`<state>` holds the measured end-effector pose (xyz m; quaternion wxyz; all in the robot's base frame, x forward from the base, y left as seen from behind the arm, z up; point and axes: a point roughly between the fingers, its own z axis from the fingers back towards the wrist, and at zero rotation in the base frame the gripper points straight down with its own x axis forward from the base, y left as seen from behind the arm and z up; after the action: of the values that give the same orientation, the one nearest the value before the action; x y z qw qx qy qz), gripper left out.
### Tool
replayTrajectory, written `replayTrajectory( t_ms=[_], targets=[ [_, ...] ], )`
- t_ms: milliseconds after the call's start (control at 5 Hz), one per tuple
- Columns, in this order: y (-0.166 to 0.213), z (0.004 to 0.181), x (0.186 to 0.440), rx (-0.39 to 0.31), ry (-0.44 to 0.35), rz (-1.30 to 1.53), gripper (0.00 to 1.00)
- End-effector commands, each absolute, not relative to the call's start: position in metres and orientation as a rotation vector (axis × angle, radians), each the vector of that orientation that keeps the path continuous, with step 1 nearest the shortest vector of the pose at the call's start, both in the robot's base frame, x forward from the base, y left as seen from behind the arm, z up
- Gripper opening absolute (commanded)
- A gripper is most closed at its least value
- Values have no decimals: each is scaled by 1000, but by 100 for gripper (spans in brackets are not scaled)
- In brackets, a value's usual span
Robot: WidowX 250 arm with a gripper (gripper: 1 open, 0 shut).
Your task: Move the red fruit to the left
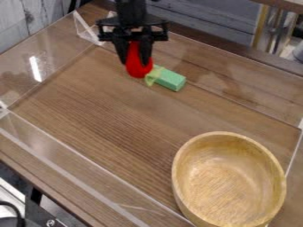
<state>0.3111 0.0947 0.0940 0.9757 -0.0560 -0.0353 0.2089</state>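
A wood-grain table (106, 133) inside low clear walls, w/ a big wooden bowl (229, 184) sitting empty at the near right. At the far left-center, the black gripper (138, 64) hangs pointing down, its fingers pinched on the red fruit (138, 62), which sits between them w/ its pale green leafy end (153, 79) poking out below, right at the left tip of the green block (169, 79); whether leaf and block touch can't be told. Fruit looks just clear of the tabletop, tho contact is hard to rule out. Judging by size and matte look, the fruit is prob. a light, soft plush toy, not slippery, not fragile. Best hold looks like across the fat middle of the oval, as here, rather than at the tapering tip or thin leaves, where it could work loose.
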Motion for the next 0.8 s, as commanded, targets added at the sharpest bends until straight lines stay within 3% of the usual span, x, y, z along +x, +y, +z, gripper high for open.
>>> replayTrajectory(
  t_ms=[0,600],
  targets=[
    [119,111,319,-105,-145,384,0],
    [159,89,325,-84,-165,425,0]
  ],
)
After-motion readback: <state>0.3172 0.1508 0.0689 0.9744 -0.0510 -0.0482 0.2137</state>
